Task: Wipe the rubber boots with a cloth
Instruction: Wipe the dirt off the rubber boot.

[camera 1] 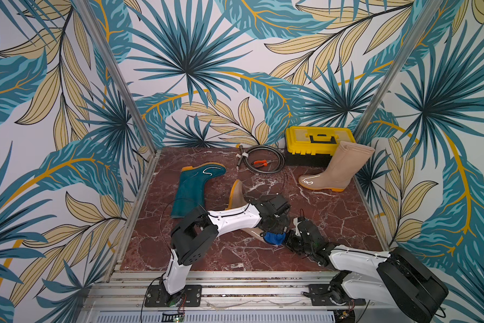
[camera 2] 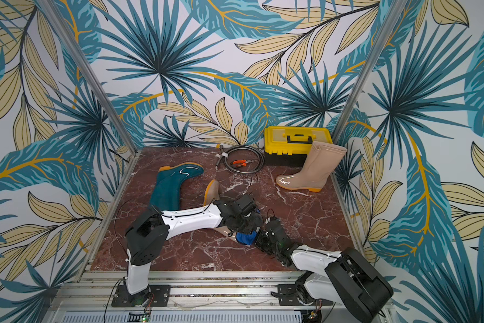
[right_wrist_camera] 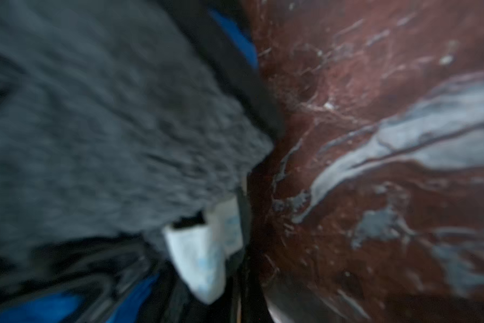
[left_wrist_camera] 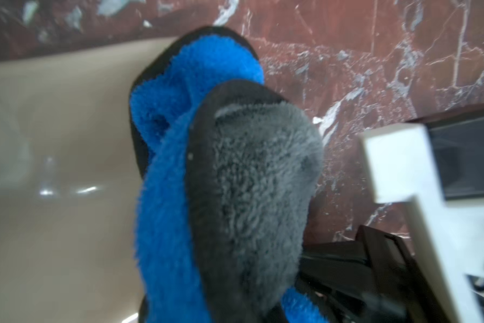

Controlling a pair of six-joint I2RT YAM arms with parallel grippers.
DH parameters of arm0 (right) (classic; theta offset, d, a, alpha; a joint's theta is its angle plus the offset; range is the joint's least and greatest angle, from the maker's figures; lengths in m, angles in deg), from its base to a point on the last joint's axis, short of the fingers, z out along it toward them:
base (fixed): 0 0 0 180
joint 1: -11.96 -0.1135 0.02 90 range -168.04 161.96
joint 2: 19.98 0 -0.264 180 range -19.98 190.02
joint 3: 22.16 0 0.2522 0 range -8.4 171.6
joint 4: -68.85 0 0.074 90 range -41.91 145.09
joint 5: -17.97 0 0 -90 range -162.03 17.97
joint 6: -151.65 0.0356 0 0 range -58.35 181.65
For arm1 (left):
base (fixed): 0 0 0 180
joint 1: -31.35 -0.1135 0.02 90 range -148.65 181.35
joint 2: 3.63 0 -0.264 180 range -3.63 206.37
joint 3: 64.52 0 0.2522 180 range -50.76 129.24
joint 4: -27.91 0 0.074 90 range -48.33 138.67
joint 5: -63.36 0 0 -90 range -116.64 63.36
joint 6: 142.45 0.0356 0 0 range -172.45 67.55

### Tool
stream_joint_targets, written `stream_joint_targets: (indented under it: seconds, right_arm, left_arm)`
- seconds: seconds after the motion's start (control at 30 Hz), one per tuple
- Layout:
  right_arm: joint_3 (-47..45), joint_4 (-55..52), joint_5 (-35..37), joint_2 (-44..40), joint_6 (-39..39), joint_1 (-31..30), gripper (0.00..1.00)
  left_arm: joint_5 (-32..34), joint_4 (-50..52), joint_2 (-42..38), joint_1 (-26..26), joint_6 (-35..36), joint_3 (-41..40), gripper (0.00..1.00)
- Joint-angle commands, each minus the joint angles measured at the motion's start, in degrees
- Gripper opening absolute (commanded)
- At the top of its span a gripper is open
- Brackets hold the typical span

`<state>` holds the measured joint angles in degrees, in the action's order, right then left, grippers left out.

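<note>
The left arm (camera 1: 232, 221) stands up from its base, bends sharply at the elbow and holds its forearm low toward the middle, wrist turned downward. The left gripper (camera 1: 273, 231) has its jaws closed on the cloth (camera 1: 274, 238). The right arm (camera 1: 355, 258) lies low, forearm pointing at the left gripper; the right gripper (camera 1: 289, 242) is closed, its tip just beside the cloth

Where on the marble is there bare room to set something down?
Bare: the right side between standing beige boot and right gripper; the front strip before the cloth. Crowded: back edge with toolbox, coiled cable, pliers; centre, left gripper over the lying beige boot; teal boot at left.
</note>
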<state>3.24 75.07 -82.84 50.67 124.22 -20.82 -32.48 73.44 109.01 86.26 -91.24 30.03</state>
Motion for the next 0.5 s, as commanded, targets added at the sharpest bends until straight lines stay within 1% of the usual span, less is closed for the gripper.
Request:
stream_joint_targets:
  seconds: [0.0,0.1,0.3,0.37,0.47]
  right_arm:
    - [-2.31,-7.74,2.44,0.21,0.63,-0.10,0.00]
    - [-2.50,-8.55,3.46,-0.77,0.63,-0.10,0.00]
    - [-2.50,-9.05,3.79,-0.68,0.74,-0.10,0.00]
    - [-2.50,-9.50,3.93,-1.07,0.65,-0.09,0.00]
    - [-2.40,-9.88,4.45,-1.73,0.67,-0.10,0.00]
  left_arm:
    - [1.20,-0.22,-6.55,-4.79,0.79,-4.76,0.00]
    - [2.71,-0.16,-13.88,-9.07,2.34,-10.69,0.00]
    - [6.87,3.36,-24.74,-18.27,6.13,-18.14,0.00]
    - [7.07,3.48,-27.10,-19.87,5.78,-19.54,0.00]
    - [4.85,3.32,-26.95,-19.36,4.61,-18.45,0.00]
